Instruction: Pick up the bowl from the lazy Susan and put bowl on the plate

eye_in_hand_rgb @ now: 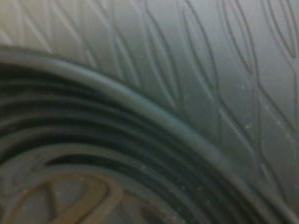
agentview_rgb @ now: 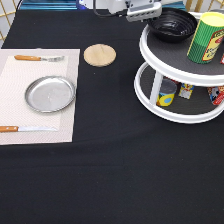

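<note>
The end effector [agentview_rgb: 145, 11] sits at the exterior view's top, right at the rim of the bowl [agentview_rgb: 173, 24] on the side toward the exterior view's left, low enough to suggest a grasp on that rim, though whether it is open or clamped cannot be told because the hand body and the bowl's edge hide it. The bowl rests on the upper tier of the lazy Susan [agentview_rgb: 165, 57], not yet lifted, beside a green can [agentview_rgb: 206, 37] that is cut off at the frame's edge. The wrist view shows only the bowl's ridged inside [eye_in_hand_rgb: 78, 165] and the grey patterned shelf [eye_in_hand_rgb: 228, 65], very close. Small cans [agentview_rgb: 166, 93] on the lower tier are partly hidden by the posts. The plate [agentview_rgb: 50, 93] lies bare on a placemat [agentview_rgb: 30, 65] well away toward the exterior view's left, between a fork [agentview_rgb: 39, 58] and a knife [agentview_rgb: 25, 129], with a wooden disc [agentview_rgb: 99, 54] on the bench [agentview_rgb: 110, 175] nearby.
</note>
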Robot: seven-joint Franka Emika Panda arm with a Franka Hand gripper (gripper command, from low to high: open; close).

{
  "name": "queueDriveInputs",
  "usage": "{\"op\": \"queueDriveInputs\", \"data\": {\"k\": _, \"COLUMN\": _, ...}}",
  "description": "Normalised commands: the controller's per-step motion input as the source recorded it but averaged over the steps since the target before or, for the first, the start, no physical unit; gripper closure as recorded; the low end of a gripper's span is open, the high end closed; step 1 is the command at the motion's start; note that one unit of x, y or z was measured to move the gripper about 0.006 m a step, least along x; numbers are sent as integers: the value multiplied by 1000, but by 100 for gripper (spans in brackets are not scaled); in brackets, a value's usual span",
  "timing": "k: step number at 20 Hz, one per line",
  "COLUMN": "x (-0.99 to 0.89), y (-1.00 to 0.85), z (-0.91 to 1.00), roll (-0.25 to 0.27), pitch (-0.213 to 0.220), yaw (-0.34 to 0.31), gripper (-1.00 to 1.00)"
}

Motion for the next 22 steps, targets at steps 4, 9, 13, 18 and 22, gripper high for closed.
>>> {"op": "queueDriveInputs", "data": {"k": 4, "x": -14, "y": -46, "z": 244, "roll": -7, "pitch": -6, "yaw": 11, "gripper": 100}}
{"op": "queueDriveInputs", "data": {"k": 9, "x": -71, "y": -287, "z": 681, "roll": 0, "pitch": 0, "yaw": 40, "gripper": 100}}
{"op": "queueDriveInputs", "data": {"k": 13, "x": 67, "y": -436, "z": 1000, "roll": 0, "pitch": -6, "yaw": 46, "gripper": 100}}
{"op": "queueDriveInputs", "data": {"k": 18, "x": 311, "y": -839, "z": 559, "roll": 11, "pitch": -14, "yaw": -6, "gripper": 100}}
{"op": "queueDriveInputs", "data": {"k": 22, "x": 474, "y": -917, "z": 38, "roll": 8, "pitch": -15, "yaw": -7, "gripper": 100}}
